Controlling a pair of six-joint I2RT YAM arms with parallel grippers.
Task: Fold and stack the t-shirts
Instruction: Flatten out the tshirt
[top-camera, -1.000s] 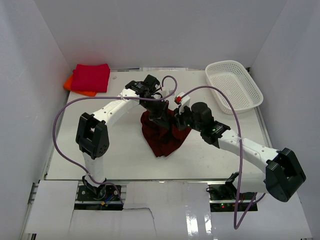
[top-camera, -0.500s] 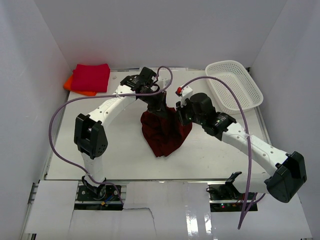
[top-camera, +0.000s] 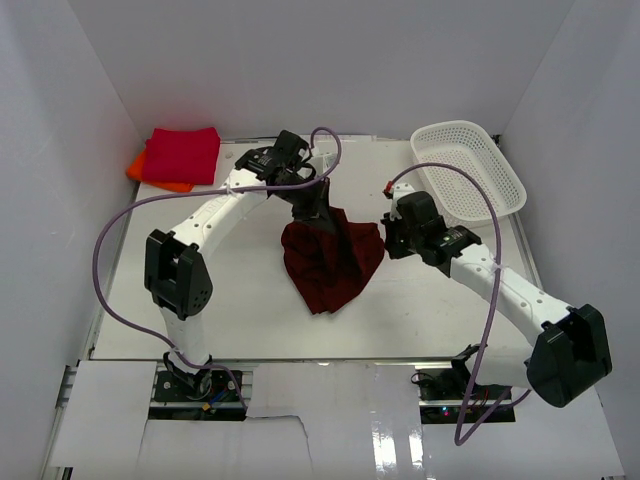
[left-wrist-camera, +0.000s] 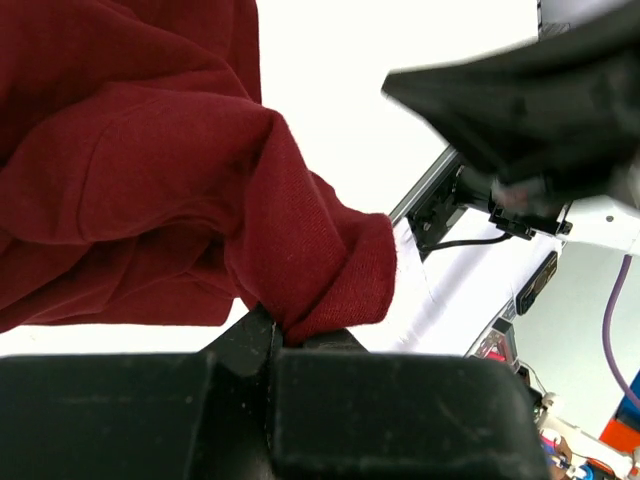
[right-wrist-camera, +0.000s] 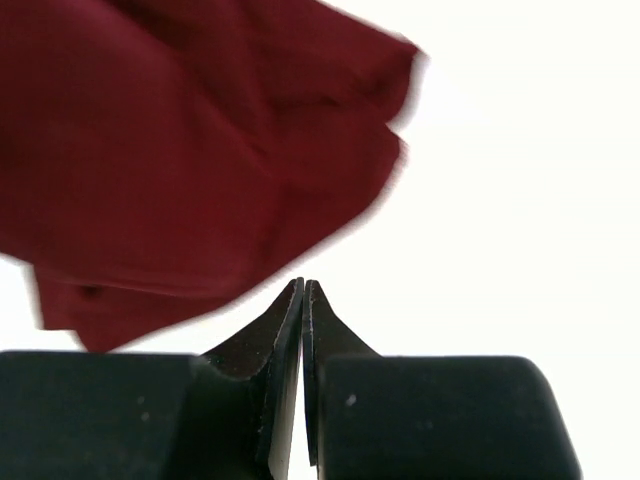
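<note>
Maroon cloth dead centre: the big maroon t-shirt (top-camera: 330, 265) is bunched on the table (top-camera: 220, 310), left of the white mesh basket (top-camera: 470, 170) and a little nearer the arm bases than it. The left gripper (top-camera: 318, 208) has it by the top. On the left wrist view a rolled fold of fabric is pinched right between the fingers, clamped tight.

From that pinch the shirt spreads, then narrows to a tip. Its long axis runs from the far end at the gripper to the near end. The tapered tip points at the near edge of the table, away from the basket. The wide part is up by the grip, with a lobe pushing out toward the basket side.

The right gripper (top-camera: 390, 243) is between shirt and basket, just beside that lobe. Its wrist camera shows the fingers pressed together with nothing in them, and the maroon edge lies just beyond the tips, blurred.

Well left of the basket, along the far edge, the crimson-red t-shirt (top-camera: 183, 155) lies folded on top of the orange t-shirt (top-camera: 140, 168). Only an orange corner peeks out, on the side away from the basket.
</note>
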